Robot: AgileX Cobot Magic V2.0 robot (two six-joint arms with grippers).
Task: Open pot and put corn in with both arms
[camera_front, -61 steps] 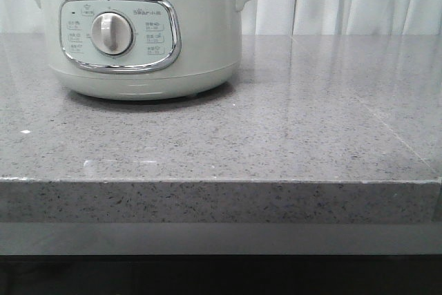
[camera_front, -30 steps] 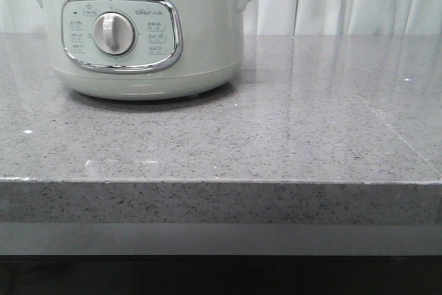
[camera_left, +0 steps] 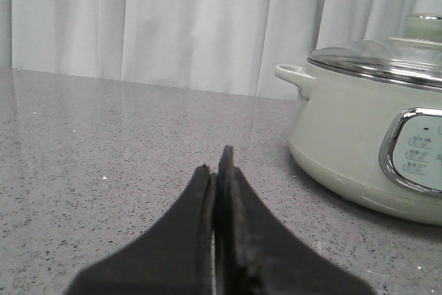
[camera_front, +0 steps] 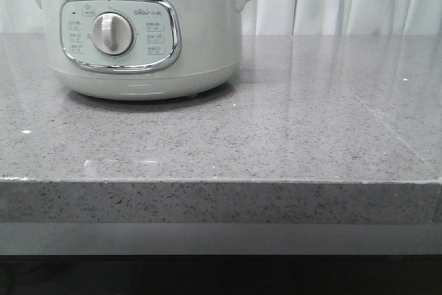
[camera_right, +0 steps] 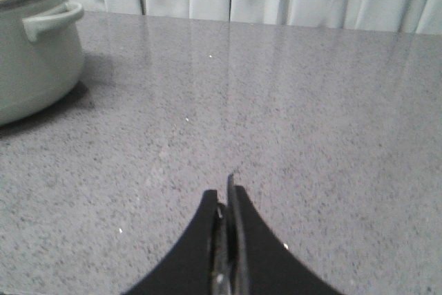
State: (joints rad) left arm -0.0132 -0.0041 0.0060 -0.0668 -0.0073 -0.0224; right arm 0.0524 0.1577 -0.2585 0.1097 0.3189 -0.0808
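Left wrist view: glass-lidded pot [camera_left: 359, 143]

A grey speckled stone bench [camera_front: 290, 136] with a glossy top and a thick front edge carries the pot [camera_front: 138, 32], which stands upright on its back left part, control panel facing forward, glass lid on, casting a dark shadow around its base.
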